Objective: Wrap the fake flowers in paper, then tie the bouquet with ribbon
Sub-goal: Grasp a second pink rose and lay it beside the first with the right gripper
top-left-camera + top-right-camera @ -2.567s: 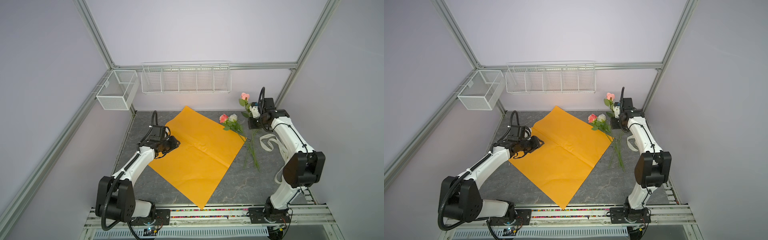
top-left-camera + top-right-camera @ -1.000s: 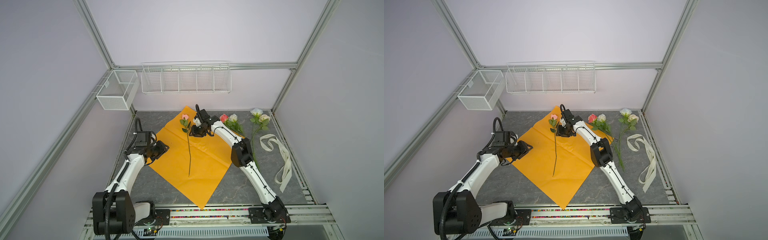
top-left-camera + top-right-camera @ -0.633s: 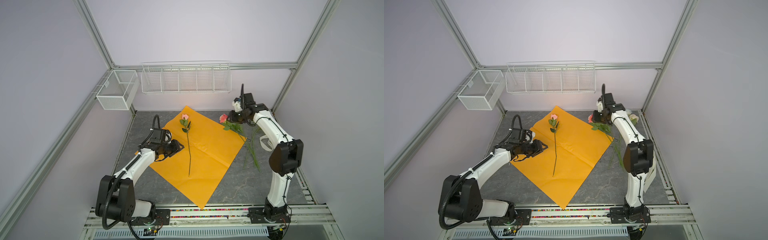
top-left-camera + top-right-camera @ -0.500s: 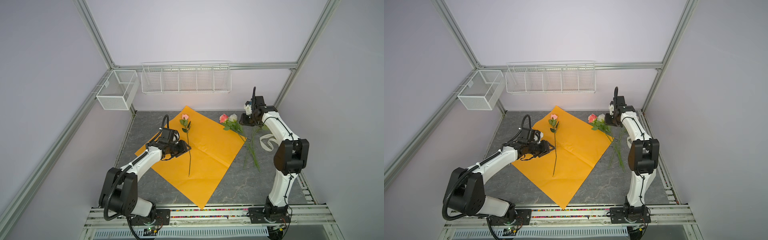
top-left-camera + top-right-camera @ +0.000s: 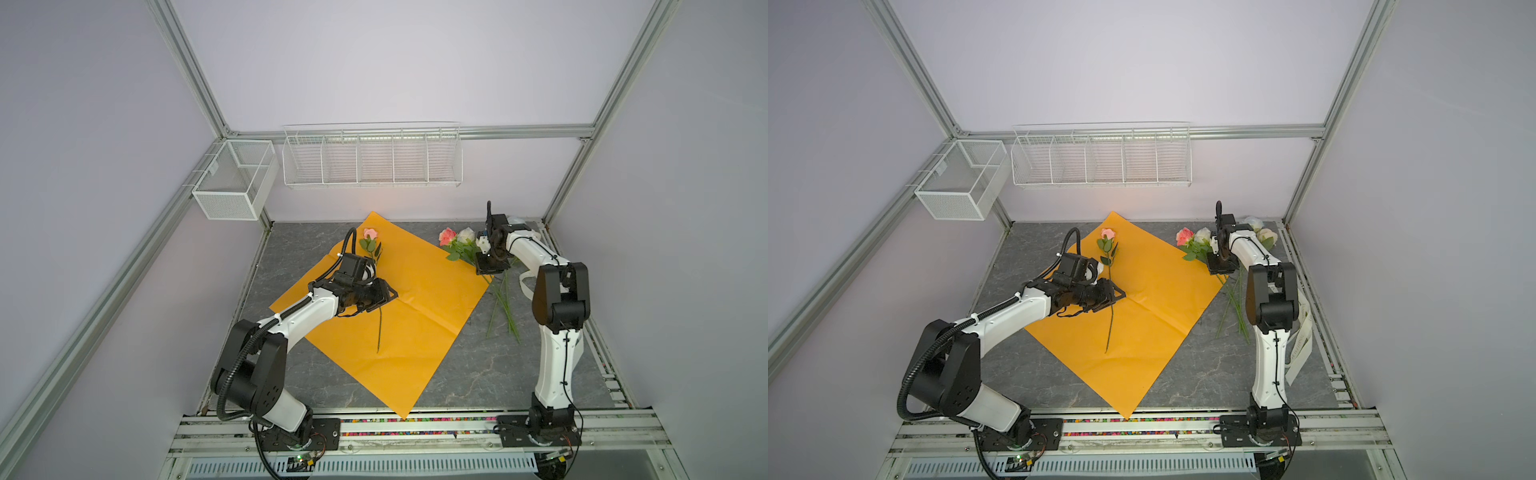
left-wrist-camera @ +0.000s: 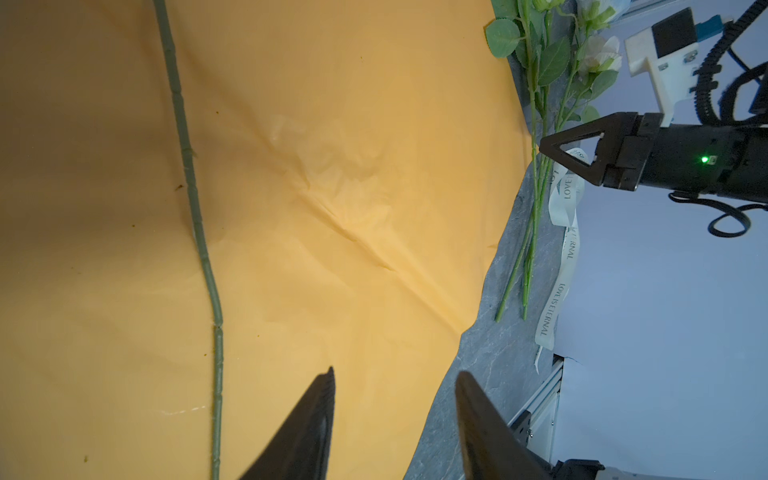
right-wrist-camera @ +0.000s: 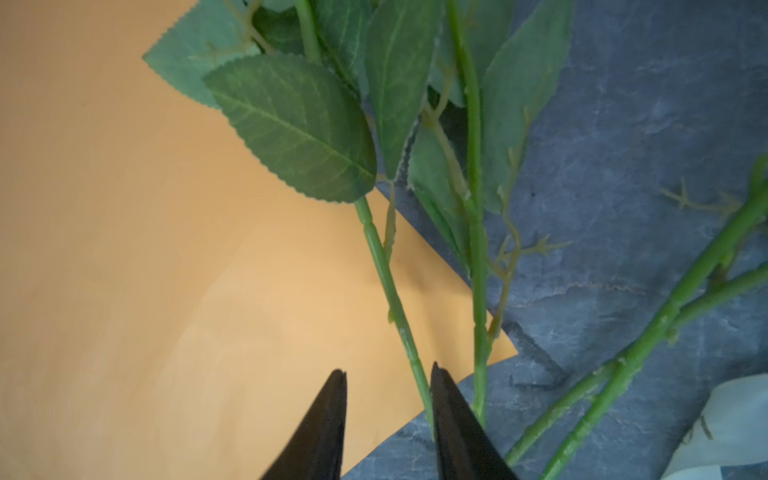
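Note:
The bouquet of fake flowers is loose, not bundled. One pink rose lies on the orange paper sheet, its stem running down the sheet. A pink rose and a white one lie at the sheet's right corner, with cream and pale blue heads behind. My left gripper is open and empty just right of the single stem. My right gripper is open low over the corner stems. One green stem runs between its fingers, close against one.
A cream printed ribbon lies on the grey floor right of the stems, partly behind my right arm. A white wire rack and a mesh basket hang on the back walls. A metal rail borders the front.
The pink rose that my right gripper held now lies on the paper. My right gripper swung back right and dropped onto the corner stems. My left gripper moved right, up to the single stem.

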{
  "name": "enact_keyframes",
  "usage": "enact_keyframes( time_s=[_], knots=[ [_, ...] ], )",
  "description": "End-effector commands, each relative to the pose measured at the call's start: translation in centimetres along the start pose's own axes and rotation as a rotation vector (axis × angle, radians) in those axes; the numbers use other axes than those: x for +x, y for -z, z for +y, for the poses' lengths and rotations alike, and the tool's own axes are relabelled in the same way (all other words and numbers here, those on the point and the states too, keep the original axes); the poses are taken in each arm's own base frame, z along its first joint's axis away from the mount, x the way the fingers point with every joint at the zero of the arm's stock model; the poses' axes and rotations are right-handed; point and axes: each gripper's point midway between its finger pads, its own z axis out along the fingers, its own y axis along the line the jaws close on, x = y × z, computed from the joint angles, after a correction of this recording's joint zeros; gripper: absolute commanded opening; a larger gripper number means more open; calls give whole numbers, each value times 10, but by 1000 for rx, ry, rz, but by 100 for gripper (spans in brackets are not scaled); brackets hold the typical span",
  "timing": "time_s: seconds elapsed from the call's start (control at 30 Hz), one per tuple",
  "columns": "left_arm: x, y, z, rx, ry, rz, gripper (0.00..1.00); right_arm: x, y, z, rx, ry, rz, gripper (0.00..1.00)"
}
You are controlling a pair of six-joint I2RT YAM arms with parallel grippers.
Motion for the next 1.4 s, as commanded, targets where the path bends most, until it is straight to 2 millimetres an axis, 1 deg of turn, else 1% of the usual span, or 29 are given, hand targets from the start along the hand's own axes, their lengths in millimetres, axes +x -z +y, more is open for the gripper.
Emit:
enact_keyframes(
  time_s=[0.0,0.07,0.13,0.17,0.2,0.23,0.27,0.33,0.37,0.4,0.43,0.47,0.53,0.6,0.67,0.73,0.77,0.83,0.9,0.97,1.0,1.07,1.17,1.2,1.27,1.37],
  knots=[
    [-7,-1,-14,42,-18,-5,48,9,-15,-6,36,54,60,36],
    [-4,-3,-19,63,-22,10,48,10,-20,-7,41,62,72,35],
    [-1,-7,-24,78,-31,25,49,11,-21,-8,50,72,83,31],
    [1,-9,-27,84,-37,34,49,11,-20,-9,55,74,83,24],
    [2,-11,-30,89,-43,41,50,10,-18,-10,63,75,79,19],
    [3,-12,-33,91,-50,45,51,9,-14,-10,66,78,70,17],
    [2,-12,-34,86,-54,38,53,6,-6,-9,69,82,56,12],
    [-4,-6,-32,58,-65,0,57,0,14,-5,78,89,11,8],
    [-7,-2,-31,39,-73,-19,58,-4,23,0,61,93,-14,7],
    [-10,2,-29,15,-81,-38,61,-8,34,7,29,91,-41,7],
    [-12,7,-27,-8,-93,-56,63,-5,44,17,-15,85,-38,7],
    [-15,11,-25,-28,-99,-72,65,-7,53,26,-61,79,-57,7],
    [-21,20,-20,-55,-102,-107,73,-10,71,44,-162,44,-82,7],
    [-29,34,-10,-99,-96,-153,82,-11,82,65,-281,3,-84,7],
    [-37,51,3,-135,-75,-203,100,-12,88,87,-388,-59,-91,7],
    [-44,68,18,-158,-44,-257,100,-15,89,128,-473,-54,-118,7],
    [-48,77,27,-165,-25,-283,100,-13,86,152,-502,-47,-121,8],
    [-53,93,44,-179,15,-329,99,-16,73,193,-527,-75,-139,8],
    [-56,106,58,-184,52,-361,100,-23,60,224,-560,-136,-152,8],
    [-57,119,68,-184,85,-380,99,-29,52,259,-578,-119,-178,8],
    [-57,125,73,-189,95,-389,99,-33,45,270,-555,-125,-184,8],
    [-55,133,79,-198,98,-403,100,-39,31,286,-544,-156,-177,8],
    [-49,138,82,-199,89,-415,100,-48,11,300,-516,-162,-190,9],
    [-47,138,83,-201,88,-413,100,-47,2,306,-521,-163,-167,9],
    [-44,138,84,-200,90,-409,99,-42,-15,309,-500,-162,-125,10],
    [-42,137,85,-197,90,-409,100,-35,-36,319,-518,-119,-80,10]
  ],
)
